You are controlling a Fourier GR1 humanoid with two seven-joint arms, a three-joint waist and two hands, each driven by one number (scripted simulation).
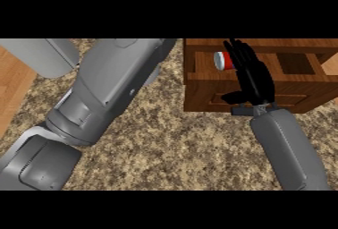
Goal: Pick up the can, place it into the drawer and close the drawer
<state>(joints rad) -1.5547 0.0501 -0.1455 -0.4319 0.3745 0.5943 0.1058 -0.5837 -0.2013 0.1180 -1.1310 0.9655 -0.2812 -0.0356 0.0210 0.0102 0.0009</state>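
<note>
The right hand [253, 76] is reaching up over the wooden drawer [264, 96] at the upper right of the head view, its grey forearm [287, 150] coming in from the lower right edge. The black fingers [239, 51] are lying fairly straight and close together, pointing away from the robot across the open top of the drawer, while the thumb [232, 97] is jutting out to the left over the drawer's front panel. The hand is not curling round anything.

The can [221, 61] is lying on its side inside the drawer, in the left compartment, showing a white end and a red body. It is sitting just beside the fingers, on their left, with its right part hidden behind them; whether the fingers are touching it cannot be told. A wooden divider is separating this compartment from the darker one to the right of the hand.

The drawer is standing open on the speckled stone tabletop [171, 143], with its front panel facing the robot.

The left forearm [105, 94] is stretching diagonally across the left half of the view, from the lower left corner up toward the top centre. Its hand is passing out of sight at the top edge. A strip of wooden floor [13, 89] is showing along the far left.
</note>
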